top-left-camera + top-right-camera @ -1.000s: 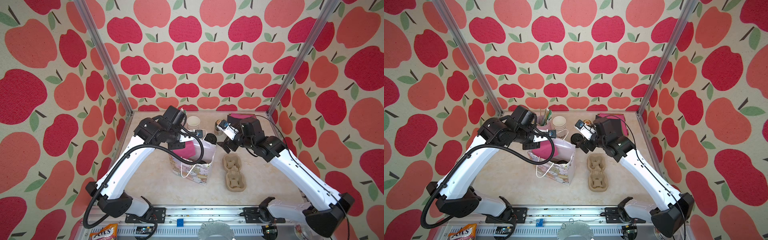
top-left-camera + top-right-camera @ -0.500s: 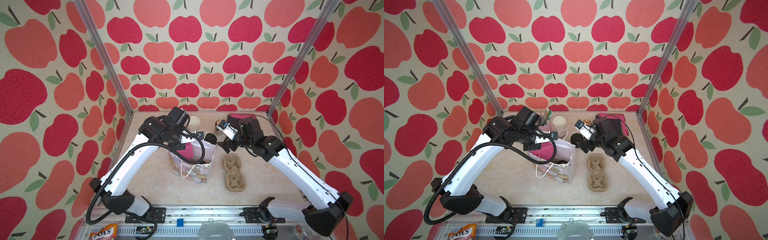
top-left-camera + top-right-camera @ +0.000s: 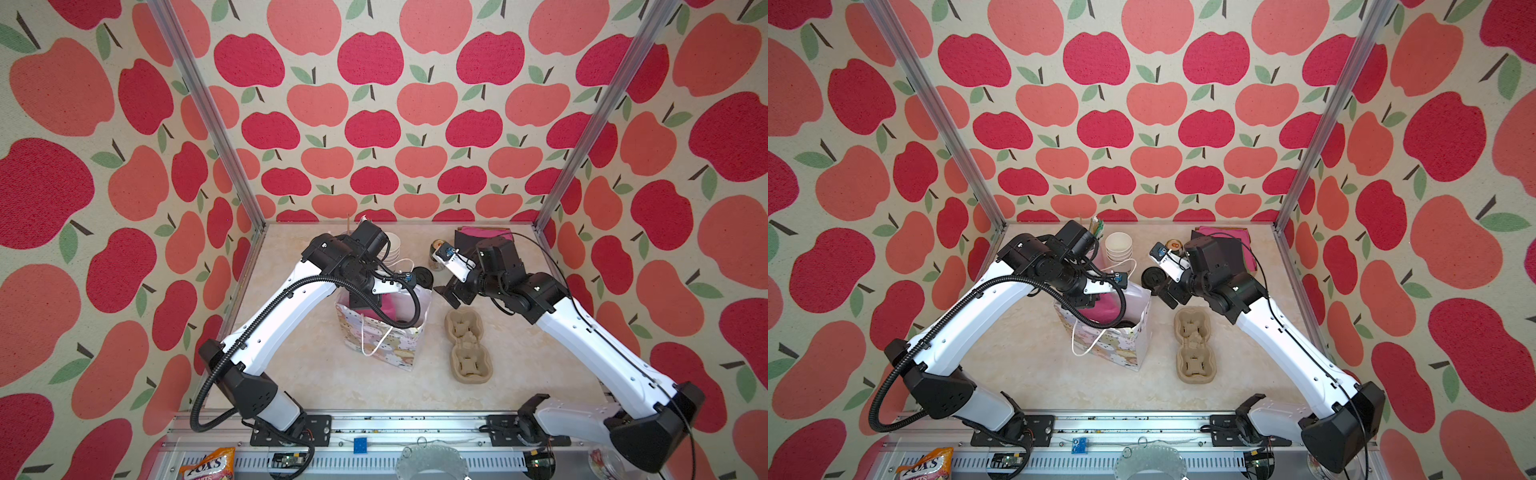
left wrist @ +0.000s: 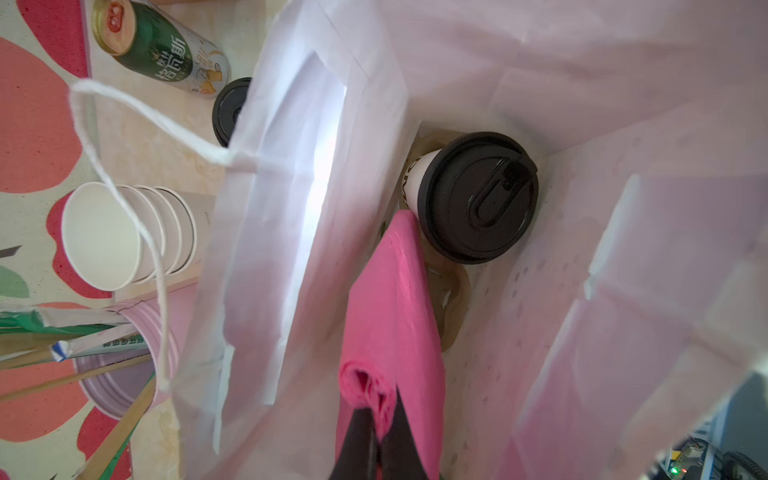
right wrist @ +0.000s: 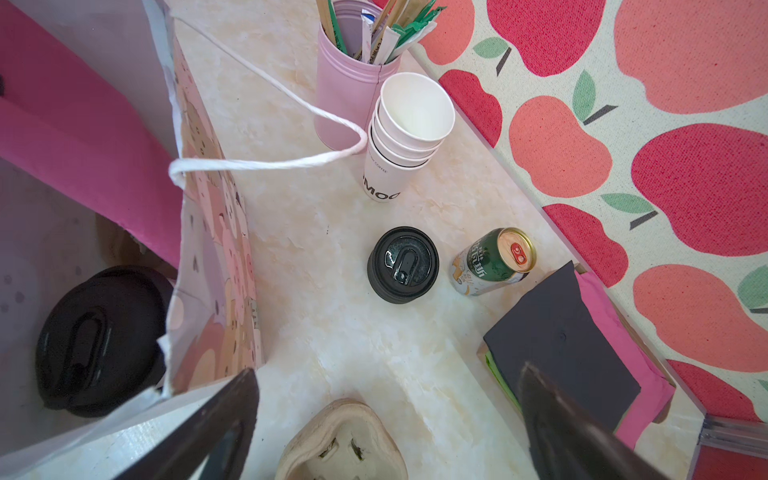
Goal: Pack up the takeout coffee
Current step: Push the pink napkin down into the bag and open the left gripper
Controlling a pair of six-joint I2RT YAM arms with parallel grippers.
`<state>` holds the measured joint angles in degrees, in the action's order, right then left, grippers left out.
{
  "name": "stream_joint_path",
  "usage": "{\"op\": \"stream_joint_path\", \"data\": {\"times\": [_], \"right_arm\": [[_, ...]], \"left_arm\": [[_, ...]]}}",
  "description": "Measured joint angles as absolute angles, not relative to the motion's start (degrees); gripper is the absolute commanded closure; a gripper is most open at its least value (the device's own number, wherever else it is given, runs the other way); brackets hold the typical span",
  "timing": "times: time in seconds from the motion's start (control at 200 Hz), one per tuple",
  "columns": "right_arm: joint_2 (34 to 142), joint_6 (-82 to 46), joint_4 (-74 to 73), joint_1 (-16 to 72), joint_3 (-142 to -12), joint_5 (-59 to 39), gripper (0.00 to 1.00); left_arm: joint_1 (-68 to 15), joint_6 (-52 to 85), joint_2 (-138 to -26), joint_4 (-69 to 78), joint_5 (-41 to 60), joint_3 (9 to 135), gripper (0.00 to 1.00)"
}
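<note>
Stacked cups (image 5: pixel 411 124), green can (image 5: pixel 492 262), black lid (image 5: pixel 402 264), pulp carrier (image 3: pixel 467 349)

Both top views are taken from high above the base rail (image 3: pixel 374 428), facing down and toward the back wall. The whole table (image 3: pixel 316 374) is covered from afar, and nearly the same scene is shared, shifted sideways. The left wrist view is set close over the gift bag (image 4: pixel 623 104), looking into it at the lidded paper cup (image 4: pixel 478 197). The right wrist view is set low beside the bag, facing the back corner. The cup, stack of lidless cups (image 5: pixel 411 120), drink can (image 5: pixel 492 262) and loose black lid (image 5: pixel 403 264) are shared by both wrist views.
</note>
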<state>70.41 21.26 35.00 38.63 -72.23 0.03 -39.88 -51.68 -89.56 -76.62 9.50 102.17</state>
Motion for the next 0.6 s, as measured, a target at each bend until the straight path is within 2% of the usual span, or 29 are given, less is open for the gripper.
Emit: {"op": "stream_joint_path", "data": {"times": [0.6], "right_arm": [[70.59, 21.43, 35.24, 38.63, -71.70, 0.62, 0.01]], "left_arm": [[-37.67, -51.86, -94.56, -73.97, 12.58, 100.18, 1.00]]}}
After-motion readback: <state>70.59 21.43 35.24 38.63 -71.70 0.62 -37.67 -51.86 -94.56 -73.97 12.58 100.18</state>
